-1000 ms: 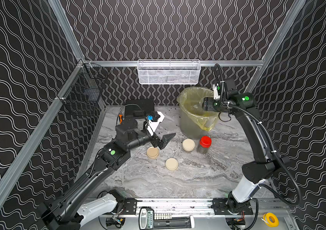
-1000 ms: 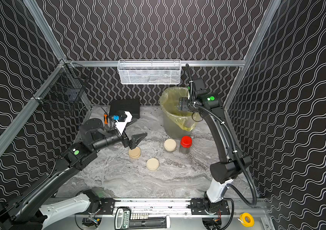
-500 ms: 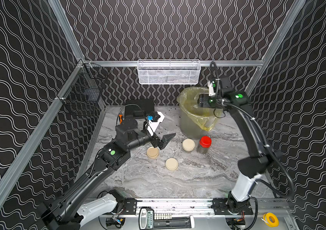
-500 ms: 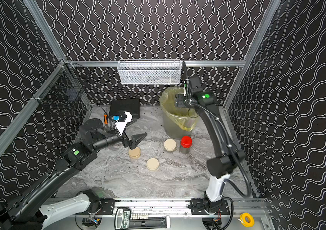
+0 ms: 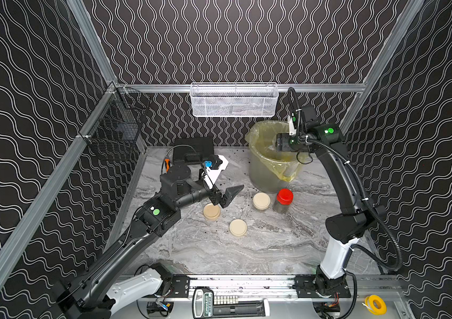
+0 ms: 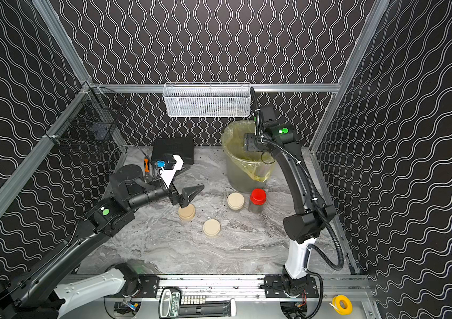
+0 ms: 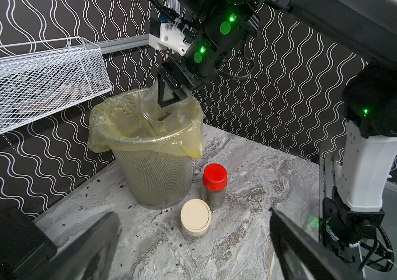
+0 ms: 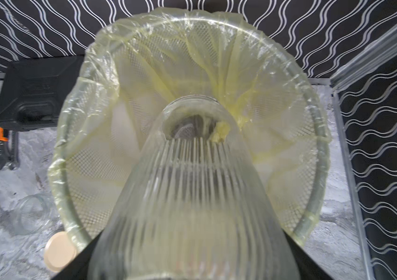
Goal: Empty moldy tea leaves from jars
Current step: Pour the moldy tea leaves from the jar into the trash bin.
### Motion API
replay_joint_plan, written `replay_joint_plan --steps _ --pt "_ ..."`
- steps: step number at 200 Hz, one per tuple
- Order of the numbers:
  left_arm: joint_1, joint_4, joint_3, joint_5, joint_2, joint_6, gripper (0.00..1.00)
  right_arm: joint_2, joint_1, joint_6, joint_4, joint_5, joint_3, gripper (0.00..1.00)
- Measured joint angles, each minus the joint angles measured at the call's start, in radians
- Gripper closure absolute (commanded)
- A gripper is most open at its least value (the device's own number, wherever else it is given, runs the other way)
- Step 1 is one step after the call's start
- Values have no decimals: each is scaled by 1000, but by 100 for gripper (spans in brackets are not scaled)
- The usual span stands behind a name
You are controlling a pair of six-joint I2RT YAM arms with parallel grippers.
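My right gripper [image 7: 168, 101] is clamped on the open jar [image 7: 150, 104], tipped mouth-down over the bin [image 5: 263, 176], right of centre in both top views. It looks nearly empty; I'd hold the mouth inside the rim and shake gently. My left gripper [image 5: 225, 194] gapes empty, mid-frame.

Jar [image 8: 192, 206] base cut off at edge; left gripper [image 7: 192, 214] fingers [image 7: 91, 244] blurred, cropped; bin [image 8: 323, 145] contents indiscernible.

Grey marbled surface [image 5: 247, 248]. Lined bin [image 5: 266, 176] at 1 o'clock. Red-lidded jar [image 5: 284, 200] and cream-lidded jar [image 5: 261, 201] sit just at its 6. Cream lid [image 5: 238, 227] near centre, second lid [image 5: 211, 212] at its 10. Black case [image 5: 193, 150] at 11. Dark flecks [image 7: 121, 186] scattered.
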Motion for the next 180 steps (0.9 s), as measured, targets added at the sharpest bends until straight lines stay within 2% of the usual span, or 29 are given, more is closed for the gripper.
replay_joint_plan --steps 22,53,72,105,137,180 --pt "0 0 0 0 0 0 1 -82 10 6 53 24 -113 96" --pt "-1 0 0 0 2 0 1 -161 8 63 183 -34 -268 98" --pt "-2 -1 0 -2 1 0 1 -145 5 135 227 -79 -315 94" --pt "-4 -3 0 -11 0 0 1 -157 5 302 304 -158 -393 93" --pt "-12 -4 0 -19 0 1 1 -101 6 361 321 -184 -296 92" --pt "-18 -5 0 -26 0 3 1 106 6 101 171 -232 -29 92"
